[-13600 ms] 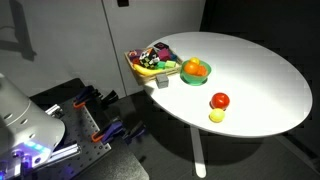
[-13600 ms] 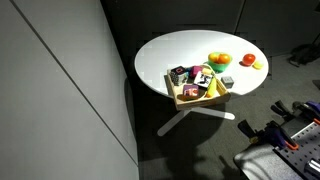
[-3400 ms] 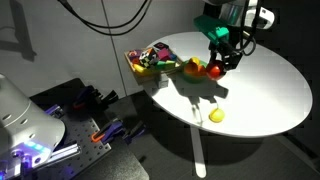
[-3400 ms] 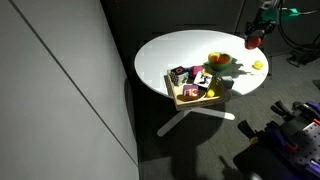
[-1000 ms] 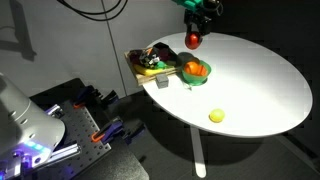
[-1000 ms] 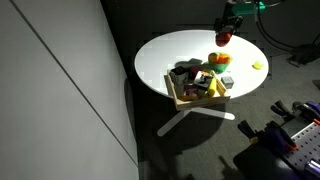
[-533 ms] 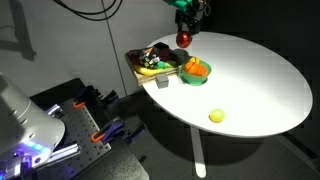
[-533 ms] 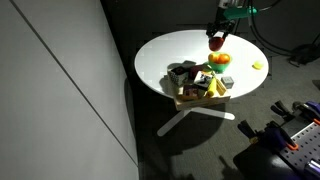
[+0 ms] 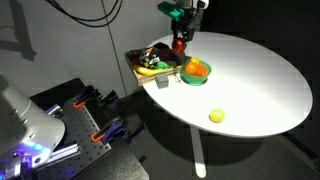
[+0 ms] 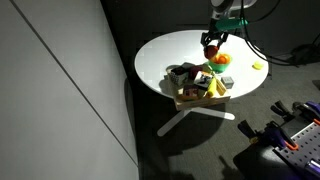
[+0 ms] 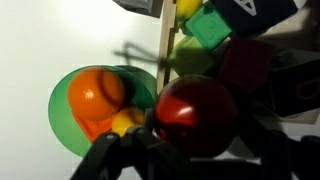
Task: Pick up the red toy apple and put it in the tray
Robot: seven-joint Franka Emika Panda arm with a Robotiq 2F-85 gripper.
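Observation:
My gripper (image 9: 180, 44) is shut on the red toy apple (image 9: 180, 45) and holds it in the air above the tray's end, next to the green bowl. In the wrist view the glossy red apple (image 11: 195, 115) sits between my dark fingers (image 11: 190, 150), with the tray (image 11: 164, 40) and its colourful toy foods beneath and to the right. The tan tray shows in both exterior views (image 9: 134, 66) (image 10: 188, 99) at the table's edge. The apple also shows in an exterior view (image 10: 211, 47).
A green bowl (image 9: 195, 72) with an orange fruit (image 11: 95, 90) stands right beside the tray. A small yellow ball (image 9: 215, 116) lies near the white round table's (image 9: 250, 80) front edge. Clamps and gear sit at the edge of the black bench.
My gripper has carried the apple further along the table, from beside the yellow ball to over the tray's end.

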